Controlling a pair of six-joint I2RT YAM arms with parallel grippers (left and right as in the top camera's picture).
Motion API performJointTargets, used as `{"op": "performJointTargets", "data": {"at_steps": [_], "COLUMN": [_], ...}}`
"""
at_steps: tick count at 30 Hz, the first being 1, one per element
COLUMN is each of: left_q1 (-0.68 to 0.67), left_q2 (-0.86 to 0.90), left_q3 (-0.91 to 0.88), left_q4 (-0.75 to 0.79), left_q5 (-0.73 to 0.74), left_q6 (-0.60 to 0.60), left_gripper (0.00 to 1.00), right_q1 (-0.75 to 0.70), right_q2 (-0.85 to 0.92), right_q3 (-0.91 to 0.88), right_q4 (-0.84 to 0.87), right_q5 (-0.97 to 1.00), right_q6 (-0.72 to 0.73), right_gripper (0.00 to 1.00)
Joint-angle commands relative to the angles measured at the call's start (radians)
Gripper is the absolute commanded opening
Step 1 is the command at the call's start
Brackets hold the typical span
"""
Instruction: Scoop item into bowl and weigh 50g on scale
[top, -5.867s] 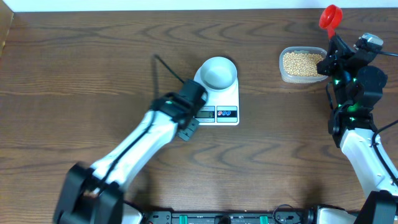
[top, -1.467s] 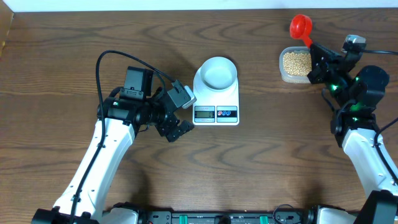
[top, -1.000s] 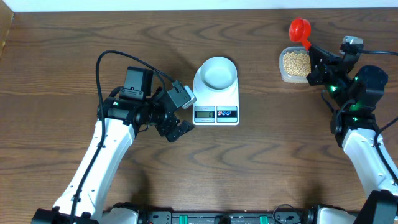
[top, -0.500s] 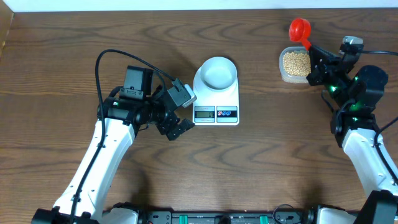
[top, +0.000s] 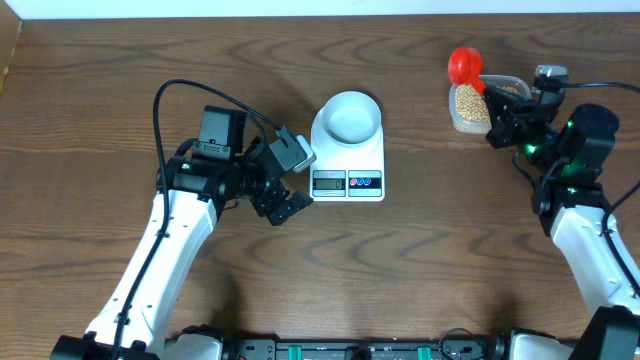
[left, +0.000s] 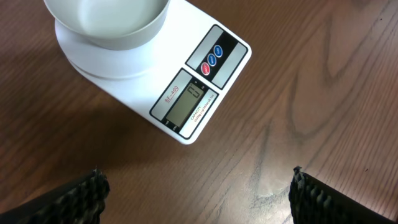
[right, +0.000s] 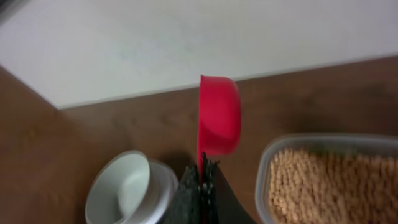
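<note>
Swinging toward the tub (top: 457, 122), the red scoop (top: 462, 65), clenched in the right gripper (top: 497, 110), now hangs over its corner. Dipping for beans (top: 470, 103) likely follows.

on one wooden surface (top: 450, 270): one white scale (top: 365, 158), with one grey display (left: 189, 102) and what look like three round buttons (left: 212, 60), one red and two blue, though the overhead view is too small to confirm it. one white bowl (top: 348, 116). one clear plastic tub (top: 466, 122). one red scoop (top: 463, 64). beans (top: 470, 104) far too many to count. two robot arms, each with one tool: the left tool (left: 199, 196) and the right tool (right: 200, 183).
</note>
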Motion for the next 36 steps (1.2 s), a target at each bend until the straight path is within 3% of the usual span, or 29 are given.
{"op": "performJointTargets", "data": {"at_steps": [1,9,36], "left_q1": [0.003,0.003,0.003], "left_q2": [0.0,0.0,0.0], "left_q3": [0.023,0.023,0.023], "left_q4": [0.0,0.0,0.0], "left_q5": [0.013,0.013,0.013], "left_q6": [0.006,0.006,0.006], "left_gripper": [0.95,0.95,0.95], "right_q1": [-0.012,-0.009,-0.009], "right_q2": [-0.003,-0.003,-0.003], "right_q3": [0.065,0.206,0.219], "right_q4": [-0.075,-0.342,-0.368], "right_q5": [-0.021,0.118,0.196], "right_q6": [-0.104,-0.261,-0.287], "right_gripper": [0.01,0.01,0.01]}}
